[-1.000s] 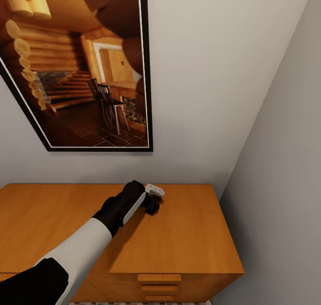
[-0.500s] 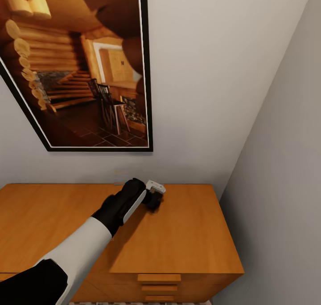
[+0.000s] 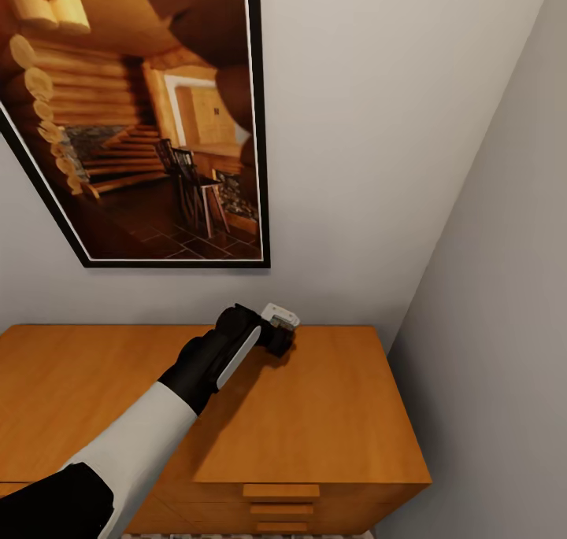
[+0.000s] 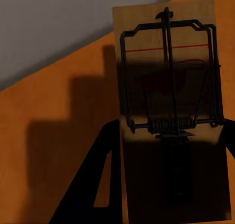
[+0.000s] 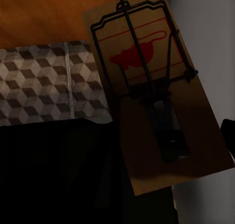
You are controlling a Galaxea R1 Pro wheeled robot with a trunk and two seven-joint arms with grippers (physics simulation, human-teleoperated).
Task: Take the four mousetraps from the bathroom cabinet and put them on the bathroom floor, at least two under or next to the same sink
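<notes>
Over the back of the orange-brown cabinet (image 3: 331,413), close to the wall, my left gripper (image 3: 281,339) points down at the cabinet top. In the left wrist view a tan mousetrap (image 4: 166,72) with a dark spring bar and red line sits between the dark fingers (image 4: 100,180), and my left gripper (image 4: 169,131) is shut on it just above the wood. The right wrist view shows a second mousetrap (image 5: 147,72) with a red mouse mark, and my right gripper (image 5: 166,136) is shut on it. Behind it lie cube-patterned bathroom floor (image 5: 44,82) and the cabinet (image 5: 49,13).
A large framed picture (image 3: 150,122) of a log interior hangs on the wall above the cabinet. A grey side wall (image 3: 496,350) closes in on the cabinet's right end. Drawer handles (image 3: 281,491) show at its front edge.
My left gripper has risen a little off the cabinet top and shifted slightly toward the wall and to the right. The view itself has not moved.
</notes>
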